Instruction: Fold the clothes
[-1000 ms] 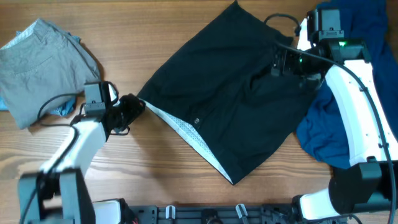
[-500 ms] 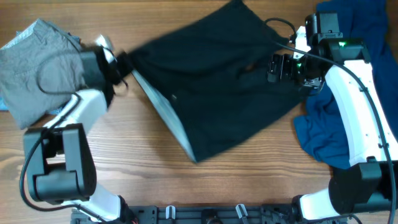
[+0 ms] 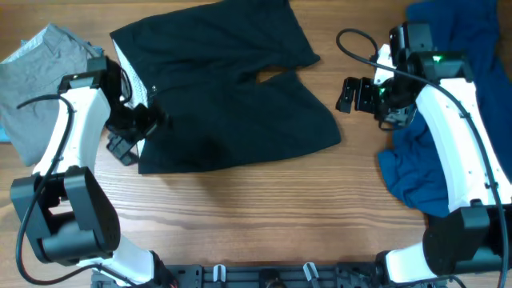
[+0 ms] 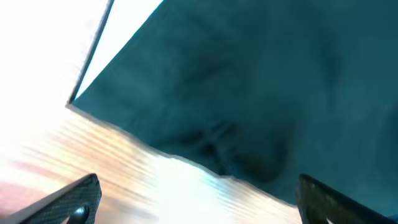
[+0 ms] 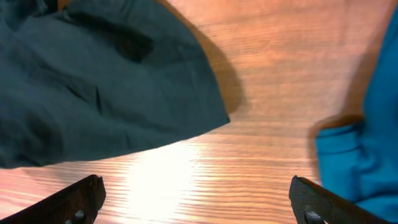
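Black shorts (image 3: 224, 88) lie spread flat on the wooden table at centre left, with the white waistband lining (image 3: 136, 84) showing at their left edge. My left gripper (image 3: 128, 142) is open and empty just off the shorts' lower left corner; its wrist view shows the black cloth (image 4: 261, 81) above bare wood. My right gripper (image 3: 350, 94) is open and empty over bare wood, right of the shorts' hem (image 5: 124, 81).
A grey garment (image 3: 40, 84) lies crumpled at the far left. A blue garment (image 3: 436, 152) lies heaped at the right under my right arm, and its edge shows in the right wrist view (image 5: 367, 155). A black cable (image 3: 356, 40) loops near the right arm.
The shorts were dragged left and up and laid flat. The left gripper let go of the cloth; it dropped to the lower left corner, the right one drew back to the right.
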Robot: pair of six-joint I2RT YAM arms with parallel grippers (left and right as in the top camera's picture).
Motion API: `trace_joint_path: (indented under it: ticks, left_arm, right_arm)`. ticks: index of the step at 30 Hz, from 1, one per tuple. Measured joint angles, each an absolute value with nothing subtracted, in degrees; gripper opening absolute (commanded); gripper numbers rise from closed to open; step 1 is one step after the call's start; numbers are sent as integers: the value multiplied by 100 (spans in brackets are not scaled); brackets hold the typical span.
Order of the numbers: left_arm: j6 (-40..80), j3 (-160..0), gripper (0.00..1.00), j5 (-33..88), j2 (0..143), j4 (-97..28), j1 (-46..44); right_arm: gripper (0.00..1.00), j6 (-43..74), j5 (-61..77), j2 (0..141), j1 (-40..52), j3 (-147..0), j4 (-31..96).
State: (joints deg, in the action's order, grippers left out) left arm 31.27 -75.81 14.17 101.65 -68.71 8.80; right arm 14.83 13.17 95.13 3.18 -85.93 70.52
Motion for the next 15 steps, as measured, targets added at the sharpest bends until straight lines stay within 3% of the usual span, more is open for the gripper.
trace_joint_path:
  ticks: [5, 10, 15]
  left_arm:
    - [3120, -7319, 99, 1306, 10165, -7437, 880]
    - [3662, -5795, 92, 1267, 10151, -6132, 880]
    - [4160, -5568, 84, 869, 10158, -5280, 880]
  right_arm:
    - [100, 2069, 1826, 9524, 320, -7553, 6606]
    - [100, 2569, 2224, 9535, 322, -6473, 5649]
    - [100, 2639, 2383, 9537, 322, -6313, 5419]
